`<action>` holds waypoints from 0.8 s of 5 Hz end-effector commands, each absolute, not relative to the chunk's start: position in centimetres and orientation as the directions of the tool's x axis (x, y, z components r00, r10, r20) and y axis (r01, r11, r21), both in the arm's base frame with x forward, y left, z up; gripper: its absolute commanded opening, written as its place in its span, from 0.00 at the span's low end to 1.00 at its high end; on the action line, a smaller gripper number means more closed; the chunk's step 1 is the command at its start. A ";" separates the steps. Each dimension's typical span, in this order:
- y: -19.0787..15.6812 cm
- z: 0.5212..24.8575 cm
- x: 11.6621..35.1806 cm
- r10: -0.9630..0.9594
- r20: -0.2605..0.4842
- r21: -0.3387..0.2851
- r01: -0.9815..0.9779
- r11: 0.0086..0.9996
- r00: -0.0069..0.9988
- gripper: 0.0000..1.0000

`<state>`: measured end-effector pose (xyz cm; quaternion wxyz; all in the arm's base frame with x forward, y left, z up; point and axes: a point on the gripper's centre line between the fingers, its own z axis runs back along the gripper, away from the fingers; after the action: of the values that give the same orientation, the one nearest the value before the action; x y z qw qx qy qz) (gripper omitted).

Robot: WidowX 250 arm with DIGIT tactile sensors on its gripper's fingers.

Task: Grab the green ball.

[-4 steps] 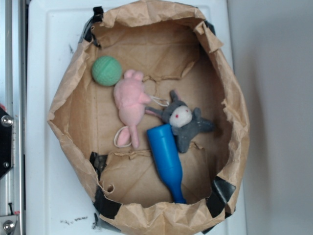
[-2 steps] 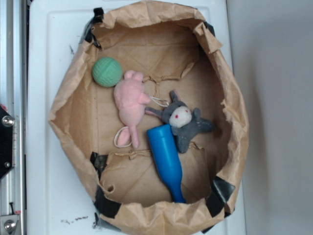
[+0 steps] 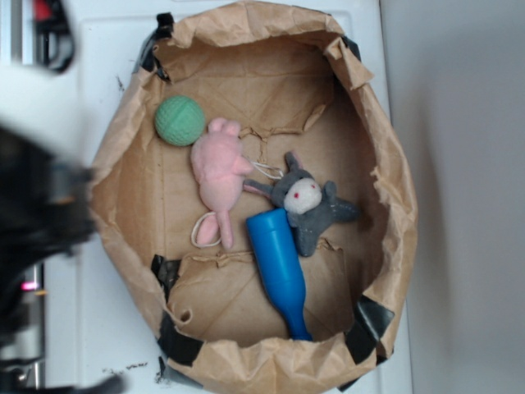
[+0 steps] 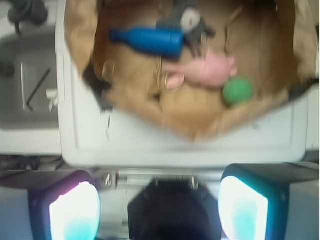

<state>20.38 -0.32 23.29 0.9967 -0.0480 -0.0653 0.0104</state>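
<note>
The green ball (image 3: 180, 120) lies inside the brown paper bag (image 3: 123, 131) at its upper left, just beside the pink plush toy (image 3: 218, 179). In the wrist view the green ball (image 4: 237, 91) shows at the right, near the bag's near wall. My gripper (image 4: 159, 207) stands open and empty, its two pale pads wide apart, over the white tray's rim and outside the bag. In the exterior view the arm is a dark blur (image 3: 37, 213) at the left edge; its fingers cannot be made out there.
A grey plush animal (image 3: 308, 201) and a blue bottle-shaped toy (image 3: 279, 271) lie in the bag's middle and lower part. The bag sits on a white tray (image 3: 78, 320). A metal rail (image 3: 16, 33) runs along the left edge.
The arm has swept into the exterior view from the left as a dark blur. The ball and the toys in the bag have not moved.
</note>
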 end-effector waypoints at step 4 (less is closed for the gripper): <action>4.0 20.5 29.3 -0.126 0.346 -0.034 0.147 0.989 0.930 1.00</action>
<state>29.04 3.78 18.32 0.9857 -0.0395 -0.1457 -0.0751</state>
